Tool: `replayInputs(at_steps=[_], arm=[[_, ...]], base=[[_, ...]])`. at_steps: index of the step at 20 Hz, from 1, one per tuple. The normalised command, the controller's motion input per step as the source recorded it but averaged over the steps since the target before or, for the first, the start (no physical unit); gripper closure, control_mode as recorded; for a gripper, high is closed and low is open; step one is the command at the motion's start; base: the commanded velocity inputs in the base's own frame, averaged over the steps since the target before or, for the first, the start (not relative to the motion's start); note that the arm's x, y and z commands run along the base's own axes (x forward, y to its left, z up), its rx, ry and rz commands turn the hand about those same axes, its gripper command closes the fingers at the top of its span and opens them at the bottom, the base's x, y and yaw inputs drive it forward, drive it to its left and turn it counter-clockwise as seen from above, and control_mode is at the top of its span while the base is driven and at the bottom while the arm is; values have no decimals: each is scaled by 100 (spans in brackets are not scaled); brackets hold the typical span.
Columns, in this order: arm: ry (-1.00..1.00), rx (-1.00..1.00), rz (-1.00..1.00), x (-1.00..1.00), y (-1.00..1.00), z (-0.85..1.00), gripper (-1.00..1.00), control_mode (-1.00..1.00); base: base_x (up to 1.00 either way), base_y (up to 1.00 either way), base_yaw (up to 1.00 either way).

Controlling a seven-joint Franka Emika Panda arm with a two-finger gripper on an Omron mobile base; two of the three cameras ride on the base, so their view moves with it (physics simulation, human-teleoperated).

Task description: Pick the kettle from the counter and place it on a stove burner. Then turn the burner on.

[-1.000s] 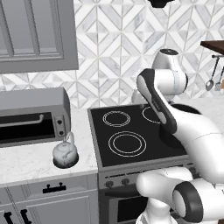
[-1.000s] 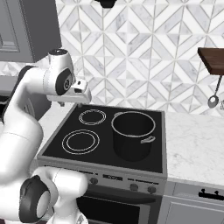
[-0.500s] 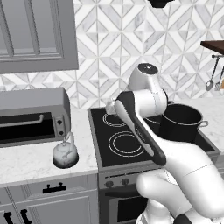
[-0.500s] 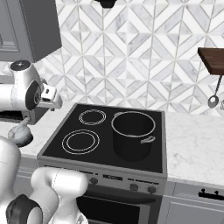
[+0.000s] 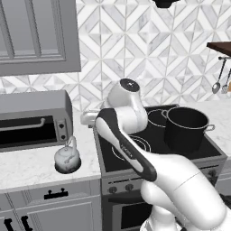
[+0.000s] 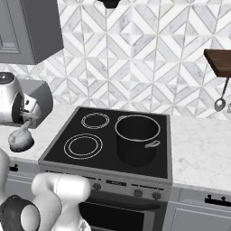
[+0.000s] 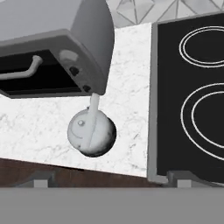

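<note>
The small silvery-white kettle (image 7: 92,133) stands on the white marble counter (image 7: 127,105), just in front of the toaster oven's corner, also seen as the kettle (image 5: 67,158) and the kettle (image 6: 20,140). My gripper (image 7: 109,179) hovers above it, open, its tips wide apart and holding nothing. The kettle lies a little left of the line between the tips. The large double-ring stove burner (image 6: 83,146) is bare at the cooktop's front left, and the burner (image 7: 205,116) also runs off the hand view's right edge.
A grey toaster oven (image 5: 34,119) sits on the counter right behind the kettle. A big black pot (image 6: 137,140) occupies the cooktop's right half. A smaller ring burner (image 6: 95,120) lies at the back left. Knobs (image 6: 135,193) line the stove front.
My arm has swung left from above the cooktop to above the counter, ending over the kettle. The kettle and the pot have stayed in place.
</note>
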Motion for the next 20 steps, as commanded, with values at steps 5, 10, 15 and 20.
replayInputs(at_steps=[5,10,15,20], arm=[[35,9,2,23,91,-19,-100,-100],[23,0,4,7,26,-23,-100,-100],[13,0,0,13,4,-48,-100,-100],[0,0,0,6,-5,-57,-100,-100]], base=[[0,0,0],[0,0,0],[0,0,0],[0,0,0]])
